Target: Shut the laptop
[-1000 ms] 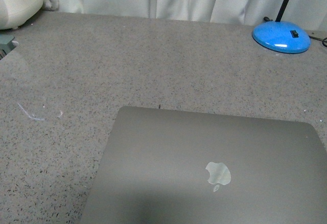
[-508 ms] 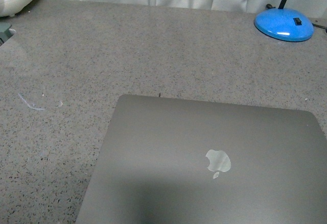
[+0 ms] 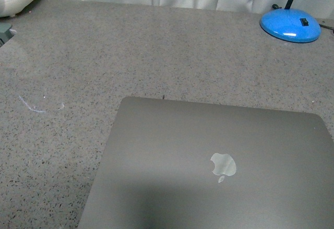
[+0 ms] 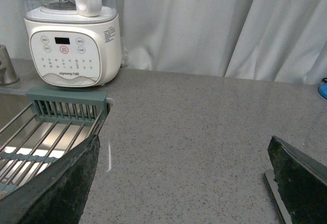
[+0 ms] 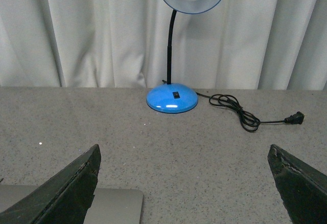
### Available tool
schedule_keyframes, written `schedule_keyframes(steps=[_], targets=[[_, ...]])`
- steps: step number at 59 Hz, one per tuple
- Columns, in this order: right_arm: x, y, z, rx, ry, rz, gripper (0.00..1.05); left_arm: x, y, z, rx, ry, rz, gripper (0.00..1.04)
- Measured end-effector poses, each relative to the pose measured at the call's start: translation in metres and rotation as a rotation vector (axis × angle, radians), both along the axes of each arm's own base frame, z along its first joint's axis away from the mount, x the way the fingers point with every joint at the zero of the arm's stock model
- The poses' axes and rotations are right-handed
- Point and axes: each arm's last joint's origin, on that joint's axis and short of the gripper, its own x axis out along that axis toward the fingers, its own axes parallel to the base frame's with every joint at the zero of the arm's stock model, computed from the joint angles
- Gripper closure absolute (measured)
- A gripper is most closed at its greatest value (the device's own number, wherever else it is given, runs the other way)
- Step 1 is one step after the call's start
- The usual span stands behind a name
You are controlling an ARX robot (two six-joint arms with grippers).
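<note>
1. far left, we note one white blender (image 4: 74, 40) beside one sink rack (image 4: 56, 127).
2. one laptop (image 3: 209, 166), lid shut, lies flat on the near counter (image 3: 156, 51); nothing rests on it.
3. far right, one blue lamp (image 5: 172, 99), its cord (image 5: 245, 116) unplugged.
4. left gripper (image 4: 179, 183) and right gripper (image 5: 181, 183): both spread wide, holding nothing.

Soft, even indoor light in all three views, nothing blown out.

We see a dark shadow across the near part of the laptop (image 3: 209, 171) lid, with its logo shining just beyond; glare streaks the lamp base (image 3: 290, 25); both wrist views show gripper fingers (image 4: 56, 188) dark and slightly soft.
</note>
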Motion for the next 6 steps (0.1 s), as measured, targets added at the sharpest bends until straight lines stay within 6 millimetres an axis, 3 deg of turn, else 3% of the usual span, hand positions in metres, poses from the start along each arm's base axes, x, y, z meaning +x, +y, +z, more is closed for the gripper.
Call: schedule_keyframes(steps=[6], targets=[[0.0, 0.0, 0.0, 0.0, 0.0, 0.0, 0.09, 0.0, 0.0, 0.0, 0.0, 0.0, 0.0, 0.06]])
